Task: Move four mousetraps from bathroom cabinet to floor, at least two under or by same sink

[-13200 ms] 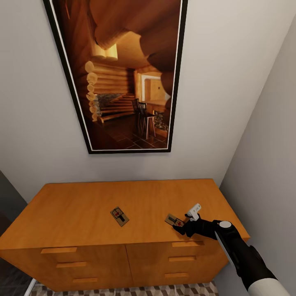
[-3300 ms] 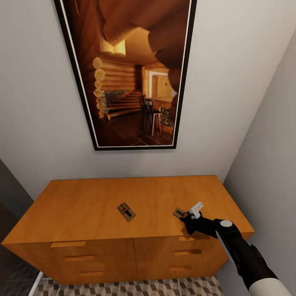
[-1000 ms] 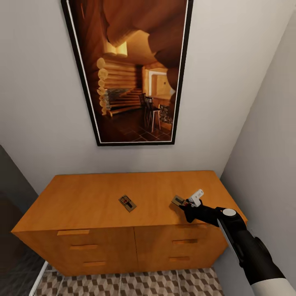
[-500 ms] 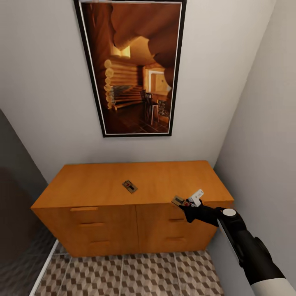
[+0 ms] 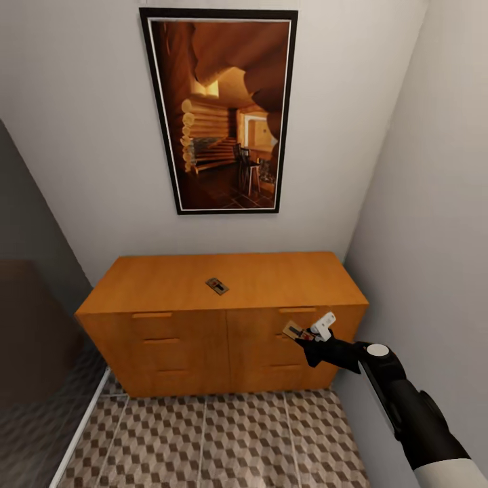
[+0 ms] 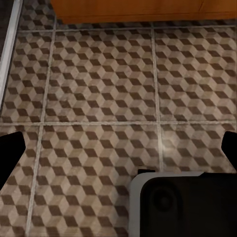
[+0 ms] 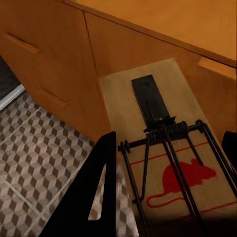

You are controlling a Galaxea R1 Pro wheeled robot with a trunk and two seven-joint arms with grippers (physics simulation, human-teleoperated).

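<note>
Carry step: my right gripper (image 5: 306, 335) clamps a mousetrap (image 5: 294, 331); left fingers spread, empty. Next, lower it to the floor (image 5: 203, 440) at 6 o'clock.

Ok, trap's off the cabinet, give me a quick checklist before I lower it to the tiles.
1. Held mousetrap gripped by right tool: ok, the wrist view shows it between the fingers.
2. Trap clear of the cabinet: ok, it hangs in front of the drawer fronts.
3. Bathroom floor below free of obstacles: ok.
4. Left tool empty and open: ok, over bare tiles.
5. Sink position for placement: cannot tell.
6. Traps left to fetch: second mousetrap on the cabinet top; the other two, cannot tell.
</note>
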